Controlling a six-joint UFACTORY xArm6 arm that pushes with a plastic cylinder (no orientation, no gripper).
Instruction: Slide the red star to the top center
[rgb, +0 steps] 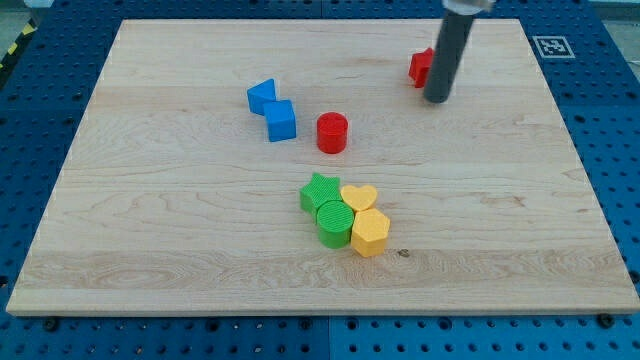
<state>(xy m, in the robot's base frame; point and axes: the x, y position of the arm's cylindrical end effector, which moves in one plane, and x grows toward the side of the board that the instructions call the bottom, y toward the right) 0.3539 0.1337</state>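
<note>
The red star (420, 68) lies near the view's top right on the wooden board (180, 230), partly hidden behind the rod. My tip (437, 99) stands just right of and below the star, touching or almost touching it. A red cylinder (332, 132) sits near the board's middle, left of and below the star.
Two blue blocks, a blue wedge-like one (261, 96) and a blue cube (281, 121), lie left of the red cylinder. Below the middle is a cluster: green star (321, 191), green cylinder (334, 224), yellow heart (359, 196), yellow hexagon (370, 233). A marker tag (552, 46) is at the top right.
</note>
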